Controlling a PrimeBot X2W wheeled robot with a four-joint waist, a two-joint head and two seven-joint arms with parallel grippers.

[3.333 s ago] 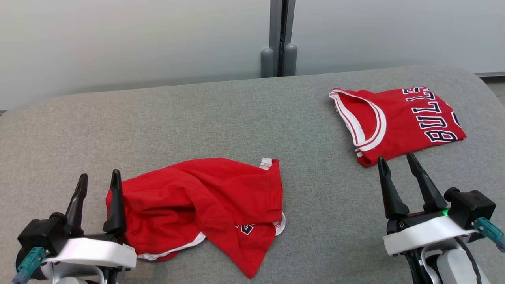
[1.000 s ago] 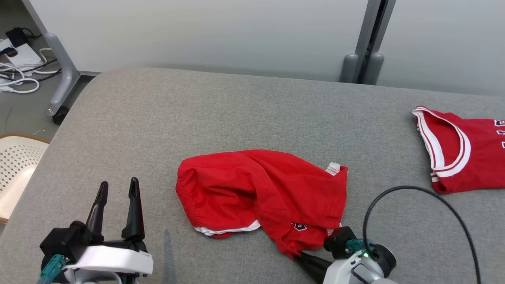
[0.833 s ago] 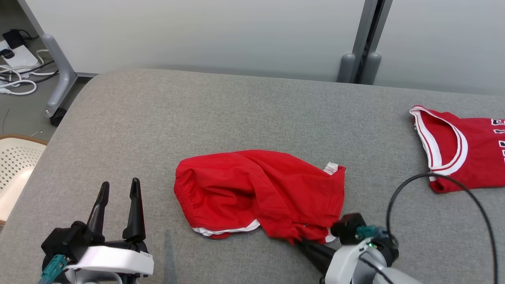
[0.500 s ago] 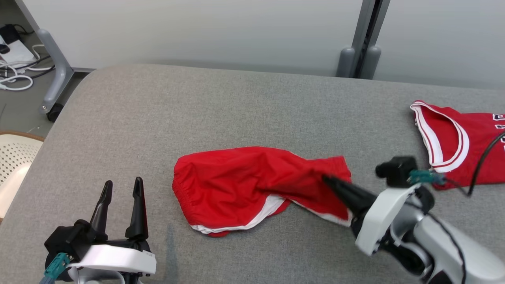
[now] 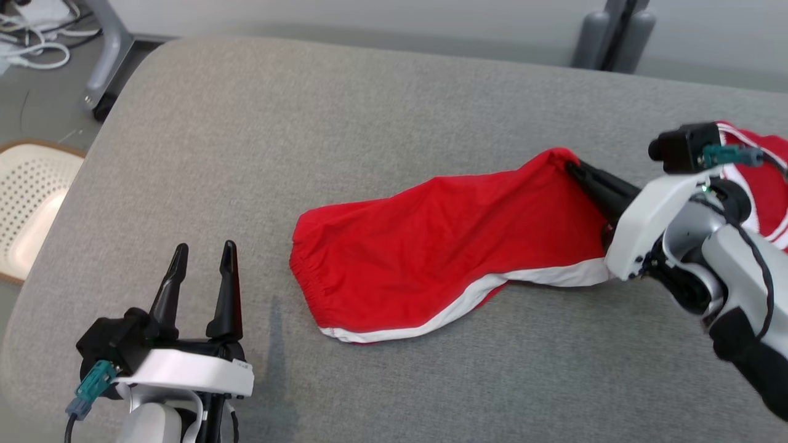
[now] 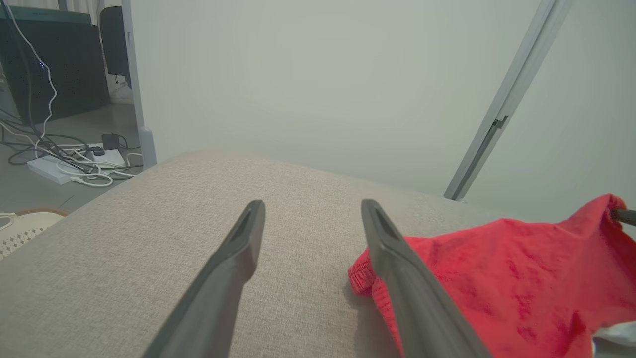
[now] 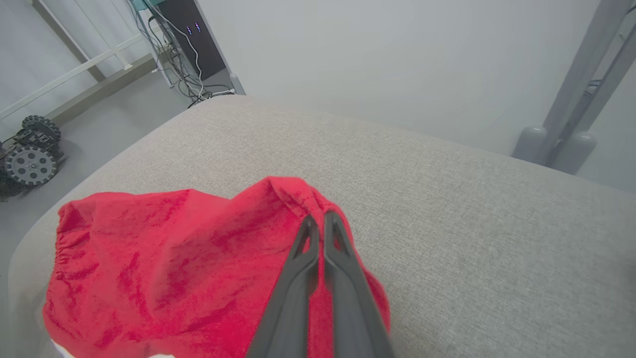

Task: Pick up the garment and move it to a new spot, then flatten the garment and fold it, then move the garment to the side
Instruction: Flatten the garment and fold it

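One end of the soft, light shorts (image 5: 443, 240) hangs pinched in the right gripper (image 5: 569, 165); the spread left gripper (image 5: 204, 248) suits the waistband (image 5: 301, 271).

The garment (image 5: 443, 240) is looking like soft matt cloth, the table (image 5: 369, 111) rough grey weave, the fingers (image 6: 233, 268) probably matt plastic.

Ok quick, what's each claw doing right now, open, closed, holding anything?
Left claw: open, holding nothing.
Right claw: closed on a raised edge of the red shorts.
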